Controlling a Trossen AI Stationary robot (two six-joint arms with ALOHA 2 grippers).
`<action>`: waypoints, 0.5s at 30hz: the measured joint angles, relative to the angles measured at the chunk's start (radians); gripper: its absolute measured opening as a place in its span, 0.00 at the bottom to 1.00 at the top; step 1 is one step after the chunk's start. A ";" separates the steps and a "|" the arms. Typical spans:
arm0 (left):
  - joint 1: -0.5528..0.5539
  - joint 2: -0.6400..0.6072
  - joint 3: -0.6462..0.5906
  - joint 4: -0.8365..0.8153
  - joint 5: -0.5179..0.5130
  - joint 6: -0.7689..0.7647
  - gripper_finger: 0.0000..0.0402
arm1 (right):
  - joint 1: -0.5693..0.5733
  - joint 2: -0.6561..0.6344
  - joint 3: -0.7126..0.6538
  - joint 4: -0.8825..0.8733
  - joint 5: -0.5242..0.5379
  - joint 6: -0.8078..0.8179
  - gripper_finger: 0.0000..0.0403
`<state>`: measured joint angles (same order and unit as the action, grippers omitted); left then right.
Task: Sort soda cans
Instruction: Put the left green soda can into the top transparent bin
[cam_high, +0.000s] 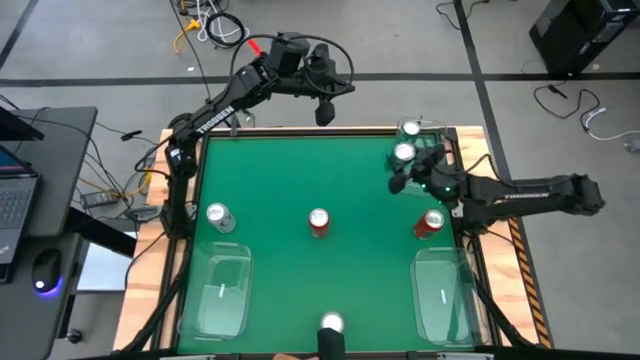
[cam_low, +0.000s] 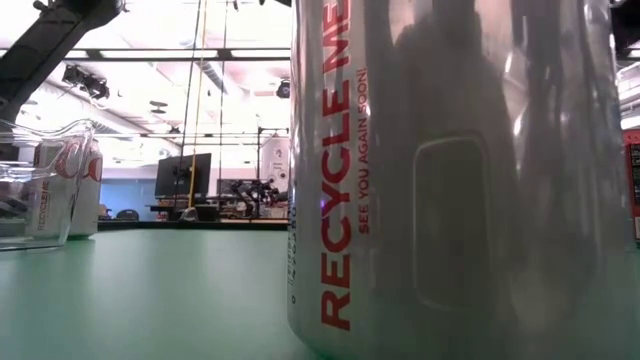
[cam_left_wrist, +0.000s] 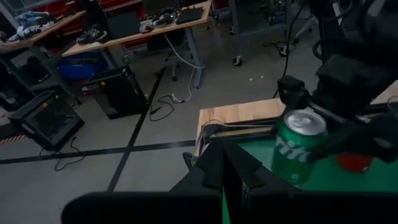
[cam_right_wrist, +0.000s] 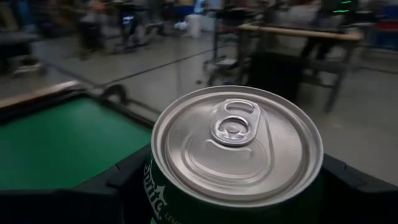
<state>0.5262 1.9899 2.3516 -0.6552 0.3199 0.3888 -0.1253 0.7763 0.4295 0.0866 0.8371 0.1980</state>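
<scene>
High view: the green surface (cam_high: 320, 180) has a wooden edge and stands on a grey floor crossed by dark tape lines, with cables scattered beyond it and a laptop (cam_high: 12, 190) on a desk off to one side. The right end effector (cam_high: 408, 170) sits near the far right corner, its fingers spread wide around a green can (cam_high: 404, 153). A second green can (cam_high: 411, 129) stands just beyond that one, in the corner. A red can (cam_high: 431, 222) is close beside the right arm's forearm, nearer the front. Another red can (cam_high: 319, 222) stands mid-surface, a grey can (cam_high: 219, 216) well off toward the left side, and a second grey can (cam_high: 331, 324) at the front edge. Two clear trays (cam_high: 219, 290) (cam_high: 444, 290) lie at the front corners. The left end effector (cam_high: 325, 112) hangs closed and empty past the far edge.

Low view: the grey can (cam_low: 450, 170) fills most of the picture, printed with red lettering. A tray (cam_low: 40, 185) stands to one side, another can (cam_low: 85, 185) behind it; a bright workshop lies beyond.

Left wrist view: the left fingers (cam_left_wrist: 233, 171) are together; ahead, the right end effector (cam_left_wrist: 314, 140) brackets the green can (cam_left_wrist: 298, 146). Workbenches and a taped floor lie behind.

Right wrist view: the green can's silver top (cam_right_wrist: 236, 143) sits right between the dark fingers (cam_right_wrist: 348, 180), with green surface (cam_right_wrist: 56, 143) alongside.
</scene>
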 joint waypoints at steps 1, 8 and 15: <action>0.000 0.000 0.000 0.004 0.000 0.000 0.00 | -0.008 -0.010 -0.020 -0.003 0.025 0.019 0.73; 0.000 0.000 0.000 0.016 0.011 -0.004 0.00 | -0.103 -0.014 -0.183 0.126 0.085 0.107 0.73; 0.000 0.000 0.000 0.016 0.014 -0.011 0.00 | -0.224 -0.006 -0.293 0.248 0.037 0.169 0.73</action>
<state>0.5259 1.9903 2.3516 -0.6395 0.3340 0.3775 -0.3490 0.7707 0.1364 0.3349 0.8745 0.3667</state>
